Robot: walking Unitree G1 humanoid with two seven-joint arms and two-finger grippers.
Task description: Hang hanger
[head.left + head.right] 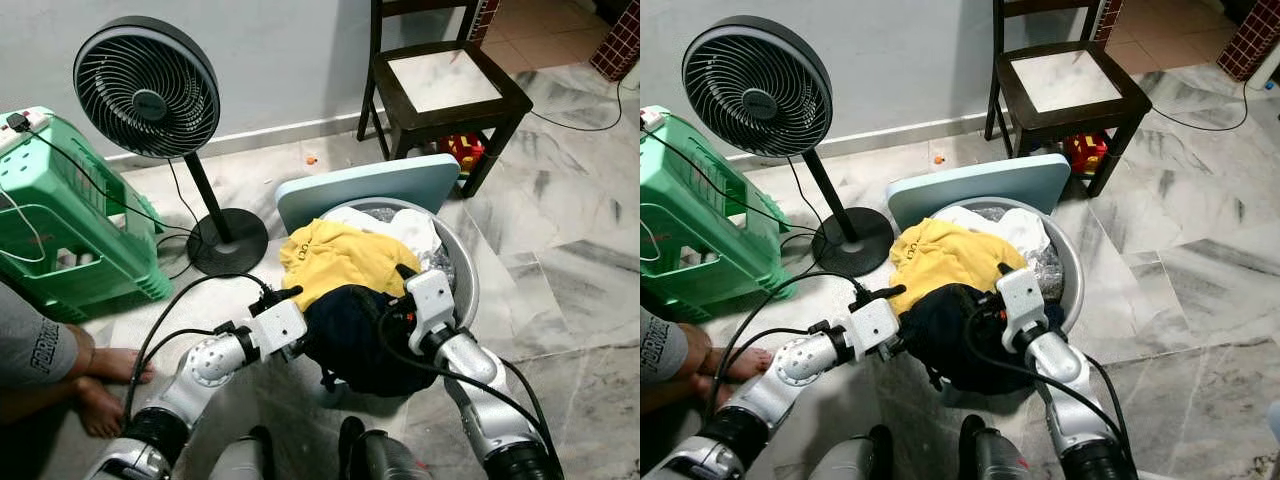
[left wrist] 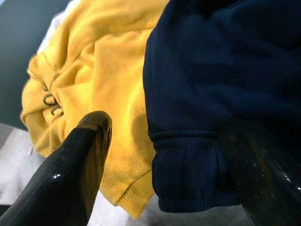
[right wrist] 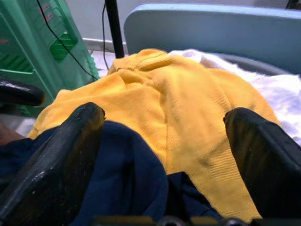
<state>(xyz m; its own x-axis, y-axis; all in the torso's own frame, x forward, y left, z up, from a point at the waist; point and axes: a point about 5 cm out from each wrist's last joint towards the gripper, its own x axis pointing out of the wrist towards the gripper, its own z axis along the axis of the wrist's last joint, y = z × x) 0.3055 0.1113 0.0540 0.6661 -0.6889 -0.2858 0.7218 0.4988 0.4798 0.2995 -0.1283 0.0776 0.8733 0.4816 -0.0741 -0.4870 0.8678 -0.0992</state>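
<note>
Left gripper [image 2: 164,155]: I see its two black fingers [image 2: 75,165] spread wide apart, one over the yellow shirt [image 1: 335,262], the other by the navy garment [image 1: 355,335]; a navy cuff lies between them, not pinched.
Right gripper [image 3: 164,155]: I read it as spread open too, fingers well apart above the yellow shirt and the navy cloth, gripping nothing.
Hanger: I cannot make one out anywhere in my views.
Basin [image 1: 466,280]: grey, round, on the marble floor before me, heaped with the yellow shirt, navy garment and white cloth [image 1: 405,225].
Board [image 1: 370,185]: pale blue, propped behind the basin.
Fan [image 1: 148,88]: black, standing to my left.
Stool [image 1: 70,230]: green, beside the fan.
Chair [image 1: 445,85]: dark wood, beyond the basin.
Person: bare feet [image 1: 100,385] at my left.
</note>
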